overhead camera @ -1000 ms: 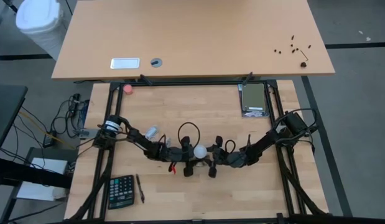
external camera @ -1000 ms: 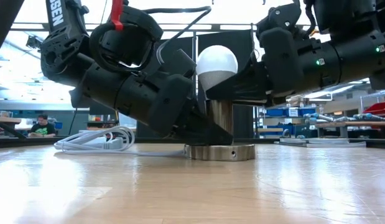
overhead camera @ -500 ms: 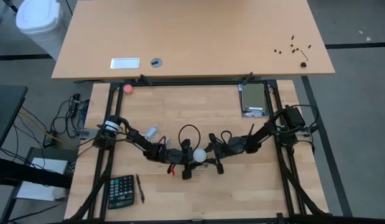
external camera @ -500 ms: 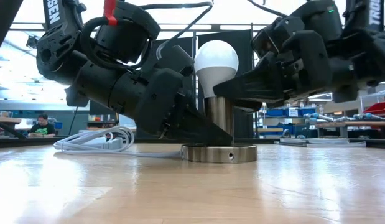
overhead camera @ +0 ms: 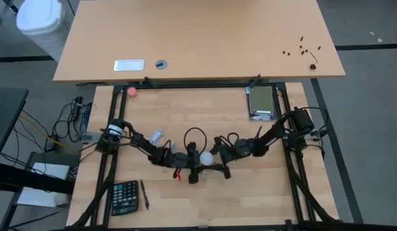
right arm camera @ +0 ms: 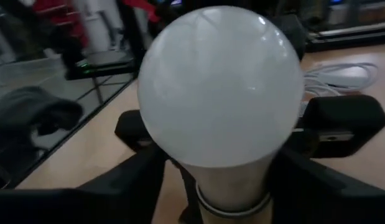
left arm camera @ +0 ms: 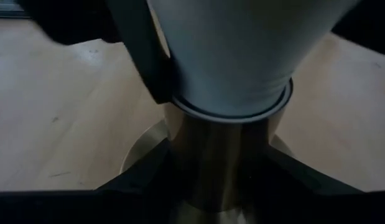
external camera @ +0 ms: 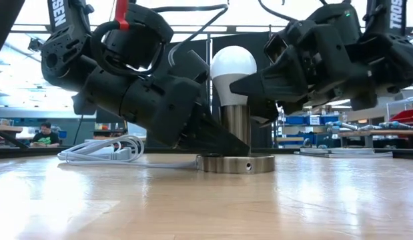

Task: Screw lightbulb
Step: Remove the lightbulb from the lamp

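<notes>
- The lightbulb (external camera: 233, 67) stands upright in a silvery metal socket post (external camera: 235, 123), which rises from a round metal base (external camera: 235, 163) on the wooden table (external camera: 206, 207), near the middle of the work area in the high view.
- I have the left gripper (external camera: 216, 137) low at the post. In its wrist view its dark fingers (left arm camera: 136, 180) sit on either side of the metal post just under the bulb's collar, clamped on it as far as I can judge. I read that as bracing the fixture so it cannot spin while the bulb is turned.
- The right gripper (external camera: 243, 90) comes in from the other side at the height of the bulb's neck. Its wrist view looks straight at the globe (right arm camera: 220, 87), with a finger (right arm camera: 130, 177) showing on each side of the neck. The jaws look parted, but I cannot tell whether they are clear of the bulb; I take this as a release between turns.
- A white coiled cord (external camera: 103, 150) lies on the table behind the left arm, away from the work.
- Writing: the left arm's link reads "SEN" in white, cut off at the picture's edge; the right arm shows "TRO", likewise cut off. The calculator (overhead camera: 125, 197) in the high view is too small to read.
</notes>
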Robot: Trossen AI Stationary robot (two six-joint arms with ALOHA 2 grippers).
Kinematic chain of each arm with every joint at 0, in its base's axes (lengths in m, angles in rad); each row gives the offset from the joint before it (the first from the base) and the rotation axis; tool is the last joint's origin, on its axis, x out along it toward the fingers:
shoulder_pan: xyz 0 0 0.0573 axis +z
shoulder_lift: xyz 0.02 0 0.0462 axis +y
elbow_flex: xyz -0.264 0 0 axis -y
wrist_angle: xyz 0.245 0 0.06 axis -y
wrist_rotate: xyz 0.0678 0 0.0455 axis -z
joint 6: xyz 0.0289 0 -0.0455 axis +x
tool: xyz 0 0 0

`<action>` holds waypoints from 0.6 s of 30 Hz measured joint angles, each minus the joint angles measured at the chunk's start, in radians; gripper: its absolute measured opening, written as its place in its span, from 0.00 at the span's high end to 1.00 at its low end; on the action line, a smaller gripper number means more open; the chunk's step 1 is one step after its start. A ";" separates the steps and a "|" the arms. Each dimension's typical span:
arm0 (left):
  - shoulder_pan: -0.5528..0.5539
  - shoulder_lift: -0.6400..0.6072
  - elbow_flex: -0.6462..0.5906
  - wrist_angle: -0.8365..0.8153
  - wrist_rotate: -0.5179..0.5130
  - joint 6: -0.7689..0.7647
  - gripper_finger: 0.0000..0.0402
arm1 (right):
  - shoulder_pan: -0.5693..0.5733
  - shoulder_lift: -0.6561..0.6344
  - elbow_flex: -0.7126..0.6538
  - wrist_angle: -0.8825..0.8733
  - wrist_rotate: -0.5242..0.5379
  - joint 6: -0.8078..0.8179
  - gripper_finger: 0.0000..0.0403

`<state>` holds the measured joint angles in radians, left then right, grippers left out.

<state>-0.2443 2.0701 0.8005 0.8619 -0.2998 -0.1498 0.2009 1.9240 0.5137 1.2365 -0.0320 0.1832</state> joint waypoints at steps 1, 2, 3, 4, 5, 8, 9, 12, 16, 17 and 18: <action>0.001 0.000 0.000 0.000 -0.003 -0.001 0.51 | 0.016 -0.004 0.000 -0.006 0.049 0.006 0.28; 0.001 0.000 0.000 0.000 -0.006 -0.001 0.51 | 0.036 -0.006 0.001 -0.013 0.107 0.008 0.26; 0.002 0.000 0.001 0.000 -0.006 -0.001 0.51 | 0.062 -0.007 0.000 -0.015 0.174 0.003 0.23; 0.003 0.000 0.001 0.000 -0.007 -0.001 0.51 | 0.089 -0.008 0.000 -0.019 0.250 -0.008 0.21; 0.003 0.000 0.001 0.000 -0.011 -0.001 0.51 | 0.119 -0.011 0.000 -0.024 0.333 -0.018 0.20; 0.004 0.001 0.001 0.000 -0.017 -0.002 0.51 | 0.202 -0.010 0.008 -0.041 0.587 -0.034 0.18; 0.004 0.001 0.001 0.000 -0.017 -0.002 0.51 | 0.223 -0.009 0.016 -0.049 0.663 -0.039 0.18; 0.004 0.001 0.001 0.000 -0.021 -0.002 0.51 | 0.273 -0.009 0.056 -0.081 0.858 -0.007 0.20; 0.003 0.001 0.000 0.000 -0.021 -0.007 0.51 | 0.298 -0.009 0.121 -0.226 0.948 0.073 0.23; 0.002 0.001 0.000 0.000 -0.021 -0.007 0.51 | 0.298 -0.009 0.138 -0.263 0.950 0.092 0.24; 0.002 0.001 0.000 0.000 -0.021 -0.007 0.51 | 0.295 -0.009 0.154 -0.302 0.952 0.107 0.24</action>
<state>-0.2420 2.0708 0.8009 0.8616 -0.3207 -0.1570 0.4955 1.9148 0.6680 0.9344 0.9195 0.2903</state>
